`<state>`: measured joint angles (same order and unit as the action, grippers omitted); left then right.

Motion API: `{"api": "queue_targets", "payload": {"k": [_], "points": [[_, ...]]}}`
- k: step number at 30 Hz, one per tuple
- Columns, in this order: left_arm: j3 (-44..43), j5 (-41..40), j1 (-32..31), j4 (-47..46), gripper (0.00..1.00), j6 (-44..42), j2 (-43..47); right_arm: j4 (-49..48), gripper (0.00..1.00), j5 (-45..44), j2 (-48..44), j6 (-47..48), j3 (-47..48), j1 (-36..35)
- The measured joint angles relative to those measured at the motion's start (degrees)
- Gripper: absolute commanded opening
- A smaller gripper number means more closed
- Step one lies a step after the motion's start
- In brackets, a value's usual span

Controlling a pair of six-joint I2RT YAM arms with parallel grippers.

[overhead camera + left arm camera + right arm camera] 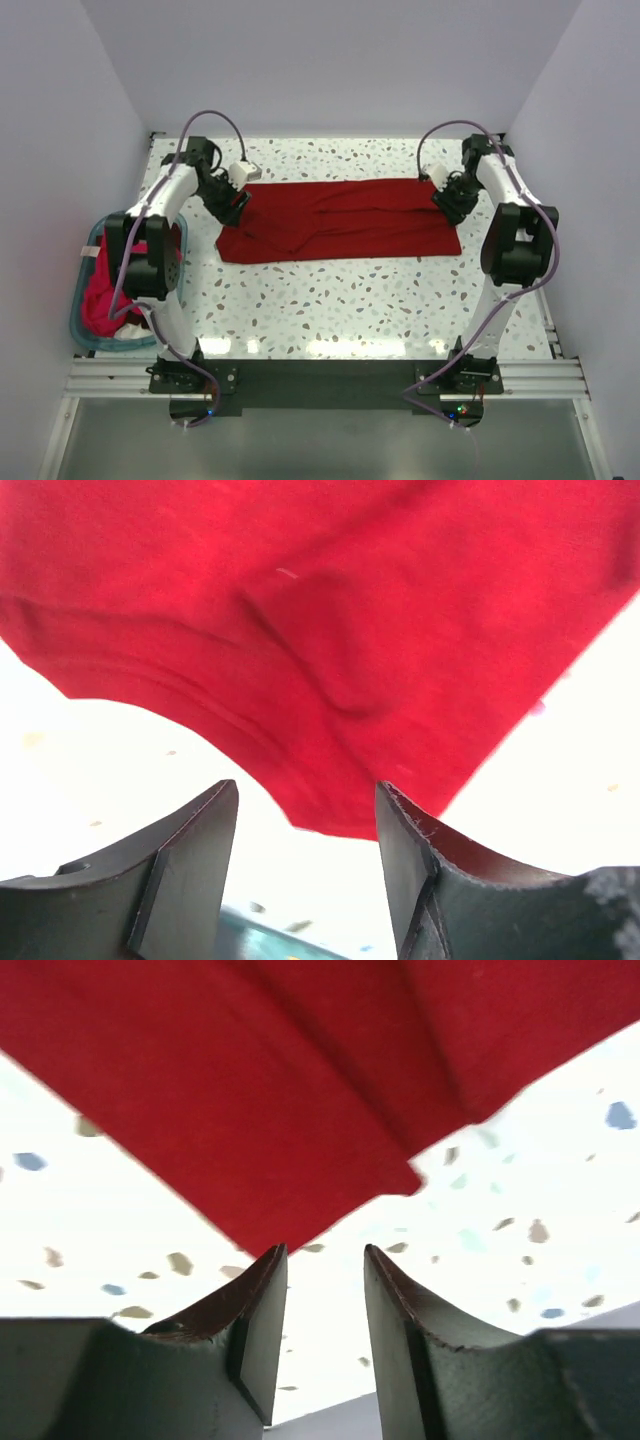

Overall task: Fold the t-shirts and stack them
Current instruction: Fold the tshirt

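A deep crimson t-shirt (340,220) was seen lying flat on the speckled table (340,300), folded into a long band from left to right. The left gripper (305,792) was placed at the left end of the cloth. Its fingers (190,870) were held well apart and nothing was clamped between them; the hem only reached up to the tips. The right gripper (325,1255) was found at the right end, its jaws parted less widely, and no cloth was gripped there either. Brighter pinkish-red t-shirts (100,295) were piled in a teal basket (76,310) beside the left edge of the table.
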<state>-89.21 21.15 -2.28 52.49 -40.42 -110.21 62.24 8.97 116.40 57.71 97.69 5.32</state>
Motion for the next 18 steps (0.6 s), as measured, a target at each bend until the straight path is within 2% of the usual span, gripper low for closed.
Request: {"api": "queue_targets", "payload": {"k": [4, 10, 18], "points": [[8.31, 1.51, -0.46, -1.99, 0.62, 2.84, 6.05, 1.03, 0.38, 1.53, -1.46, -3.8, -2.4, 0.0], [16.48, 0.33, -0.74, -6.75, 0.56, 7.21, 5.86, -1.33, 0.35, 0.87, -0.72, -8.74, -9.38, -0.07], [22.1, -3.91, -0.72, -12.72, 0.32, 9.99, 5.14, -7.74, 0.27, -4.11, -0.22, -11.65, -14.71, -0.68]]}}
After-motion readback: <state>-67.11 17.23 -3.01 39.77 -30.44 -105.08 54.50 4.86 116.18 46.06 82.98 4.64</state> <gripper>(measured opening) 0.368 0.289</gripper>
